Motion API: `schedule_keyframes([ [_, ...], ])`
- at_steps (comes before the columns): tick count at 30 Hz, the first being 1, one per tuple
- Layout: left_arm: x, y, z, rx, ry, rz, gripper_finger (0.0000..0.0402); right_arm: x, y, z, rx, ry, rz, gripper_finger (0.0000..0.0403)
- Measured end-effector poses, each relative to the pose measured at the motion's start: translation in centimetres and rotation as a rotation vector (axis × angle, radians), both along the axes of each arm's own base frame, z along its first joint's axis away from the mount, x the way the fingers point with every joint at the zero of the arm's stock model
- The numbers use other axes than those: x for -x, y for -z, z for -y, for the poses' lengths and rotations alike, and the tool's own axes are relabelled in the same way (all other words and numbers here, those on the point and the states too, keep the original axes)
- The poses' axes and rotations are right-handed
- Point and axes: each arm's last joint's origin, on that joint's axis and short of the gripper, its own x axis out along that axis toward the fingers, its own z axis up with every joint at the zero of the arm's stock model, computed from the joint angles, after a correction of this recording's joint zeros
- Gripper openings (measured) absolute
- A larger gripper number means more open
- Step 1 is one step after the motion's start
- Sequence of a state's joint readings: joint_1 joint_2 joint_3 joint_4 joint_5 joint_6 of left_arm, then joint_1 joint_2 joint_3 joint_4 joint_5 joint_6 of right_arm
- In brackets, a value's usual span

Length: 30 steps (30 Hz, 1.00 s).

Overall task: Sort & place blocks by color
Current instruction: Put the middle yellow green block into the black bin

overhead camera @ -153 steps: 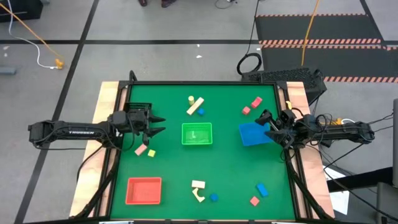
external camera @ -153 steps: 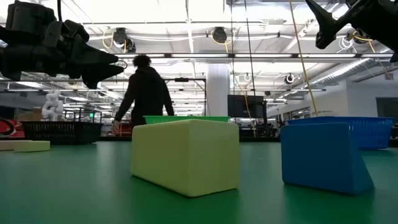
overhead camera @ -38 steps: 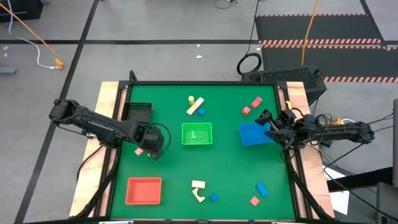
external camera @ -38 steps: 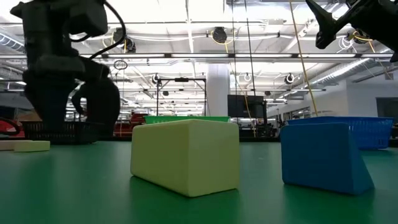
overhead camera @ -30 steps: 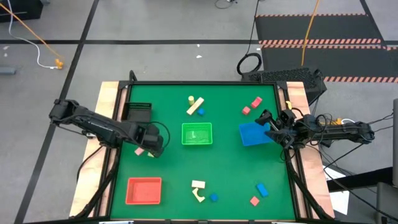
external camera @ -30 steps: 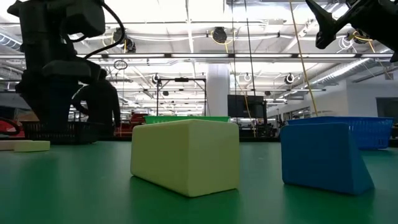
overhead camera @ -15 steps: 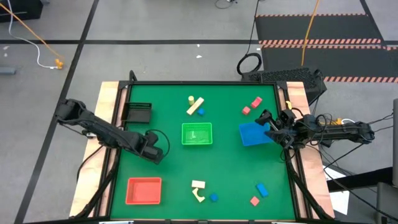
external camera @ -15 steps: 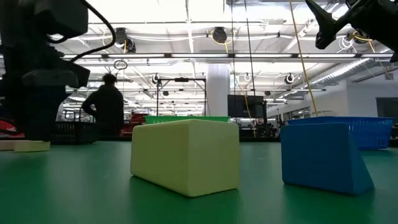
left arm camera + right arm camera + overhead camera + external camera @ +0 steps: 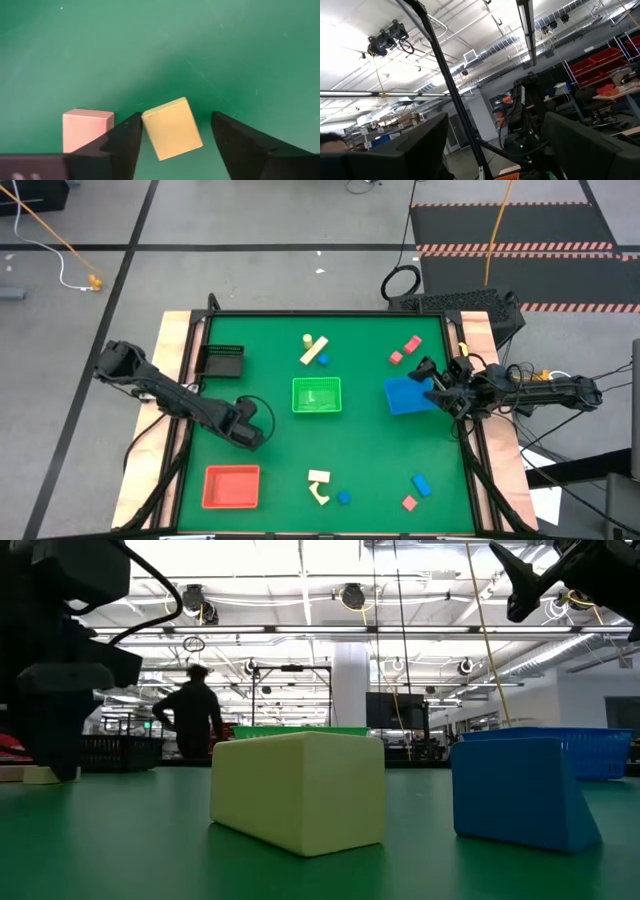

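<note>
L gripper (image 9: 172, 145) low over the green bench (image 9: 270, 460), fingers spread, straddling a yellow-green block (image 9: 172, 129); the block sits tilted between the tips, touching one finger's inner edge w/ a clear gap to the other. Pink block (image 9: 87, 129) just outside that same finger, apart from the yellow one. Both are matte, sharp-edged cuboids; bench surface is smooth felt-like green w/ faint scratches. Open bench ahead of the gripper. In high view the L gripper (image 9: 247, 430) is near the bench's left edge, red tray (image 9: 231, 486) close behind it toward the front edge, green tray (image 9: 316, 395) off to its inner side, black tray (image 9: 222, 360) further back. R gripper (image 9: 432, 380) raised at the right edge beside the blue tray (image 9: 405, 395), fingers spread, empty. Person (image 9: 195, 710) in the room beyond.
</note>
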State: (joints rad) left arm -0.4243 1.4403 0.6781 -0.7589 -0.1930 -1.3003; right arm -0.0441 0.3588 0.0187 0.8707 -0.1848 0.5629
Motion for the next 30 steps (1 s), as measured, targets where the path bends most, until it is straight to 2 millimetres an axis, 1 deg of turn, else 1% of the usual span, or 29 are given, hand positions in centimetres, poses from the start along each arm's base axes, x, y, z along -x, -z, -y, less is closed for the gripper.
schedule_keyframes([
  [5,0.1,0.0,0.2,-0.009,0.058,-0.004,0.0134,0.0,0.1,0.0,0.000,0.000,-0.008,0.0325],
  [6,0.1,0.0,0.2,-0.015,0.064,-0.002,0.0126,0.0,0.1,0.0,0.000,0.000,-0.009,0.0325],
  [12,0.0,-0.1,0.1,-0.049,0.110,0.007,0.0126,-0.1,0.1,0.0,-0.001,0.000,-0.012,0.0325],
  [15,-0.2,-0.5,-0.1,-0.086,0.135,0.033,0.0126,-0.1,0.1,0.0,0.000,0.000,-0.011,0.0325],
  [19,-1.3,-1.8,-0.1,-0.126,0.195,0.082,0.0126,-0.1,0.1,0.0,0.000,0.001,-0.012,0.0325],
  [22,-2.2,-3.0,-0.5,-0.218,0.237,0.122,0.0126,-0.1,0.1,0.0,-0.001,0.000,-0.015,0.0325],
  [27,-3.4,-5.0,-2.0,-0.402,0.257,0.121,0.0127,-0.1,0.1,0.0,-0.001,0.000,-0.018,0.0325],
  [30,-3.9,-5.8,-3.3,-0.477,0.223,0.095,0.0144,-0.1,0.2,0.0,0.000,0.001,-0.018,0.0325],
])
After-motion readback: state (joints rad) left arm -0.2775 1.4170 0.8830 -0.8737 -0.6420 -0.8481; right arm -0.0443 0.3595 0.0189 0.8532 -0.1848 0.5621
